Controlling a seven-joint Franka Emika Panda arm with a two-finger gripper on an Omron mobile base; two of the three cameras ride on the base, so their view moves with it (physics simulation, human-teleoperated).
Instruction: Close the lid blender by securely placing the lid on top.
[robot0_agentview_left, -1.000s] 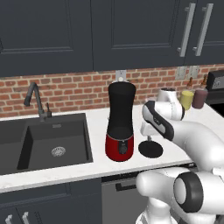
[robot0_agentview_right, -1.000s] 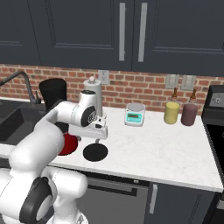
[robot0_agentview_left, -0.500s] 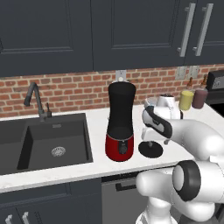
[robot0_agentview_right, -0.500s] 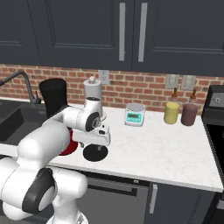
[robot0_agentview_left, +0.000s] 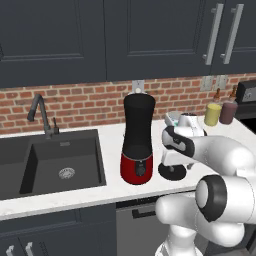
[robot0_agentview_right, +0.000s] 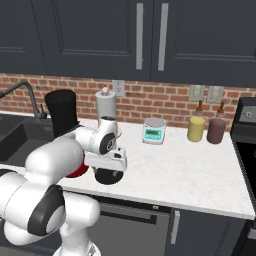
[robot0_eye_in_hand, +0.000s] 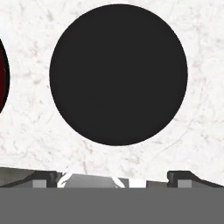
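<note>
Black round lid (robot0_eye_in_hand: 118, 74) lies flat on marble; tool (robot0_eye_in_hand: 113, 175) fingers spread apart.

counter (robot0_agentview_right: 190, 175): white marble | on it: blender (robot0_agentview_left: 138, 142), lid (robot0_eye_in_hand: 118, 74), scale (robot0_agentview_right: 153, 131), two canisters (robot0_agentview_right: 196, 129)

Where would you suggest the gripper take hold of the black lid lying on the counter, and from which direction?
Come straight down from above. The lid lies flat on the white counter beside the blender, directly under the gripper. In the hand view it is a plain black disc; no knob can be made out. It looks wider than the finger gap, so a central knob, if there, is probably the better grip than the rim.
</note>
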